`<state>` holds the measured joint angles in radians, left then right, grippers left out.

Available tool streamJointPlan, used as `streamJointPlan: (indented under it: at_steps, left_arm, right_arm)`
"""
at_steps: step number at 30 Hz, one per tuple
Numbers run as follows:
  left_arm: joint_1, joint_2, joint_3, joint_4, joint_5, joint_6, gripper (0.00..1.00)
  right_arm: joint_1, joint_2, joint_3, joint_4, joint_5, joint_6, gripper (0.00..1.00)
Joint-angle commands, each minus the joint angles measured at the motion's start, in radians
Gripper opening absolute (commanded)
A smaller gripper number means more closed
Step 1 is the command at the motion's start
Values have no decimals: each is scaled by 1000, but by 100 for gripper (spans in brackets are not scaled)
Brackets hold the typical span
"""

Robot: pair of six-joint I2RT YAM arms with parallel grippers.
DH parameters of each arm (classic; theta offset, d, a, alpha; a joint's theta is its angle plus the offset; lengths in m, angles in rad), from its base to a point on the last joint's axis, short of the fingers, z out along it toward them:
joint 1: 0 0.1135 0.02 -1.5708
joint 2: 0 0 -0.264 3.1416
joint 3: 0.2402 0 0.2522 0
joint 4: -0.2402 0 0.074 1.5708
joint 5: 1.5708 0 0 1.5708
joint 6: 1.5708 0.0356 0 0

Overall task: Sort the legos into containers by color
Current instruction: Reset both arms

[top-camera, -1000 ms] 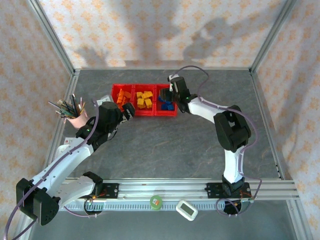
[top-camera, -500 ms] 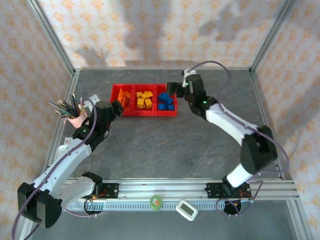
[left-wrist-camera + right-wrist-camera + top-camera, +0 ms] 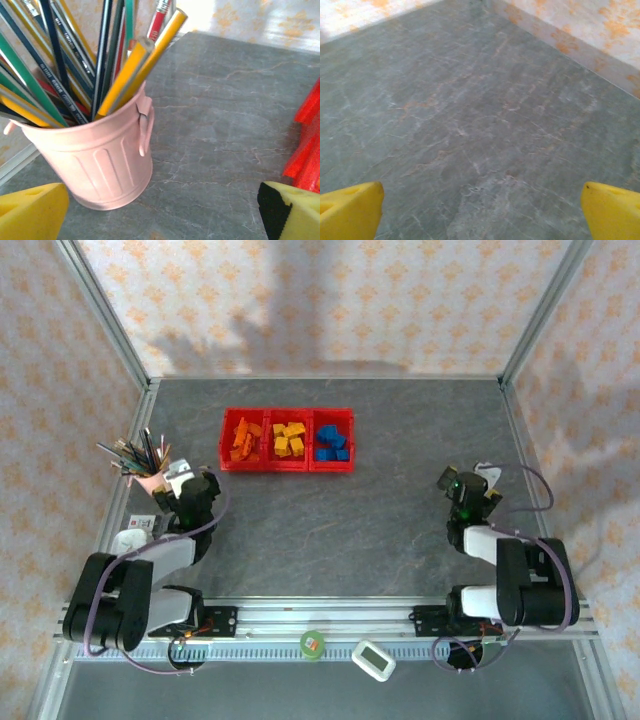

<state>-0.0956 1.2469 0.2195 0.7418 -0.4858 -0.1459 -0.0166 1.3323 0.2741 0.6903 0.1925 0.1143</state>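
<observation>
The red containers sit toward the far side of the table. Orange legos fill the left bin, yellow legos the middle and blue legos the right. The left gripper, near the pink pencil cup, and the right gripper both gape wide, holding nothing.

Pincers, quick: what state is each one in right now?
Left pincer: open, holding nothing.
Right pincer: open, holding nothing.

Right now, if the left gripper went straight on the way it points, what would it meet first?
Probably the pink pencil cup, which stands close ahead of the open left gripper but left of its centre line, so the finger on that side would likely hit first. Depth is unclear.
</observation>
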Motion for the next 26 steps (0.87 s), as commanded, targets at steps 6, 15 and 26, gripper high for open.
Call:
streamJointPlan:
  at_steps: [6,15,26]
  left_arm:
    - [19,223,-78,651,224,145,99]
    - [56,290,-25,621,217,101,100]
    - [54,293,-26,628,205,101,100]
  right_arm:
    - [43,172,-65,564,-278,-181,100]
    - [53,185,-41,535,-199,-160,100]
    - [47,185,-41,536,-212,-159,100]
